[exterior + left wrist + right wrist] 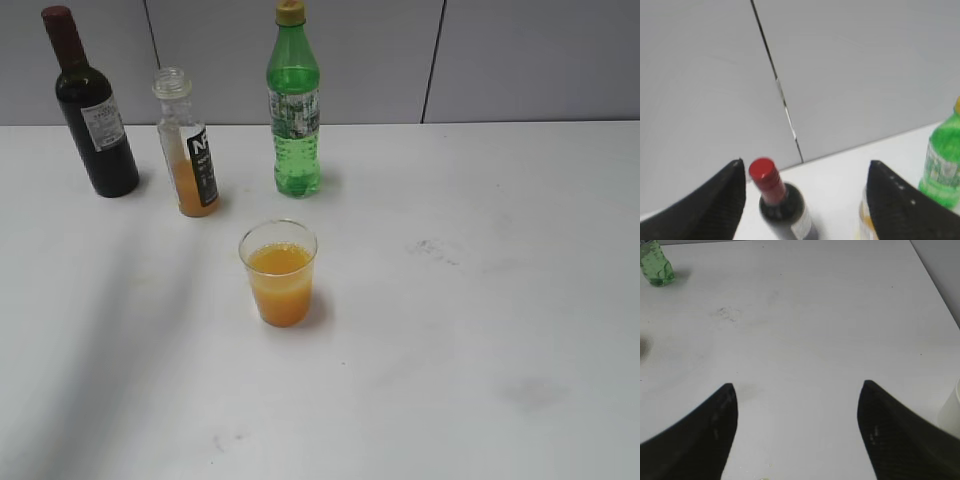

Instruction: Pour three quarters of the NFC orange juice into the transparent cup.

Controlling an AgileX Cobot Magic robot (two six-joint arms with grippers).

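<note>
Behind the cup [279,272], up and left of it, stands the juice [190,150], upright, uncapped, about a quarter full. Left gripper [805,172] is spread and empty, raised above the juice, nearer it than the right gripper [797,392], also spread, empty. Pouring looks finished.

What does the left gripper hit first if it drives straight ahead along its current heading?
Probably the wine bottle: its red cap sits between the open fingers of the left gripper, nearer the left one. The NFC orange juice hugs the right finger. Depth is unclear, and aimed higher, it would reach the grey wall.
</note>
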